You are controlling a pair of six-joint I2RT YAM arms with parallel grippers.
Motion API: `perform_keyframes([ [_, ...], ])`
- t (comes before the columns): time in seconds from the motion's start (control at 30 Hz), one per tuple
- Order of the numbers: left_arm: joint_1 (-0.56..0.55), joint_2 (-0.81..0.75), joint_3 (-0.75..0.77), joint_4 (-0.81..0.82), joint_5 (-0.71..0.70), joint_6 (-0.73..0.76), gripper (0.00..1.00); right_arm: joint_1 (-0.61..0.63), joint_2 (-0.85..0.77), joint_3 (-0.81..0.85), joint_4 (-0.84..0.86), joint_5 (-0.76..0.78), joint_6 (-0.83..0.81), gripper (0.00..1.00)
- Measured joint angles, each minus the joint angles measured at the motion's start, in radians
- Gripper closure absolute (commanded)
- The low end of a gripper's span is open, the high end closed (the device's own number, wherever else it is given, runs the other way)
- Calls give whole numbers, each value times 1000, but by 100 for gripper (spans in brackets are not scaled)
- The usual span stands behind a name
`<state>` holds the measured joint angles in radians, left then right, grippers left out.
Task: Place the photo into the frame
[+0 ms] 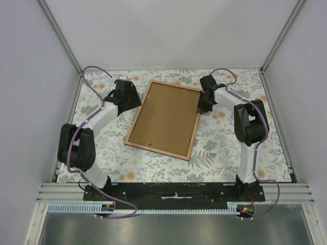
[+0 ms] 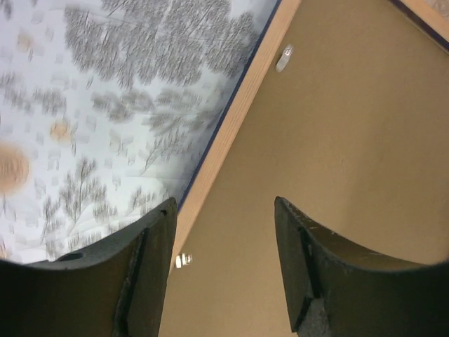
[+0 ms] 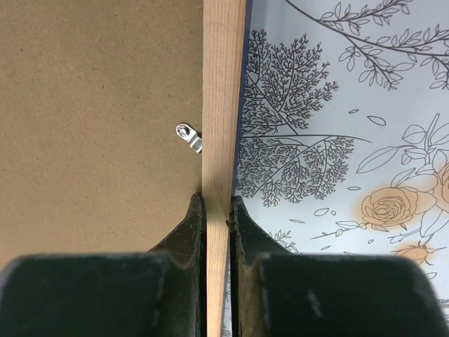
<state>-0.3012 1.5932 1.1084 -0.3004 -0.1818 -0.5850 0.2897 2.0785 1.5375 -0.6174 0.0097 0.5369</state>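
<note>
The frame (image 1: pixel 158 151) lies back-up and tilted on the patterned tablecloth, with a brown backing panel (image 1: pixel 164 118) filling it. The photo is hidden or out of view. My right gripper (image 1: pixel 203 108) is at the frame's right side. In the right wrist view its gripper (image 3: pixel 217 200) is shut on the light wood frame edge (image 3: pixel 223 84), one finger on each side. My left gripper (image 1: pixel 134 97) hovers at the frame's upper left. In the left wrist view that gripper (image 2: pixel 224 203) stands open over the frame edge (image 2: pixel 231 133) and the panel (image 2: pixel 337 119), holding nothing.
Small metal clips (image 3: pixel 189 137) (image 2: pixel 283 57) sit along the frame's inner edge, over the panel. The floral tablecloth (image 1: pixel 230 148) covers the table. Grey walls enclose the table on three sides, and the arm bases stand at the near edge.
</note>
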Motion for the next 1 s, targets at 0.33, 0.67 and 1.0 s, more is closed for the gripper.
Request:
perform_keyframes([
  [0.33, 27, 251, 238, -52, 159, 299, 37, 2, -15, -21, 18, -8, -71, 100],
  [0.67, 24, 252, 184, -74, 167, 341, 37, 23, -34, -42, 7, -11, -201, 100],
  [1.0, -5, 248, 94, -97, 158, 341, 36, 50, -76, -101, 6, -12, -262, 100],
])
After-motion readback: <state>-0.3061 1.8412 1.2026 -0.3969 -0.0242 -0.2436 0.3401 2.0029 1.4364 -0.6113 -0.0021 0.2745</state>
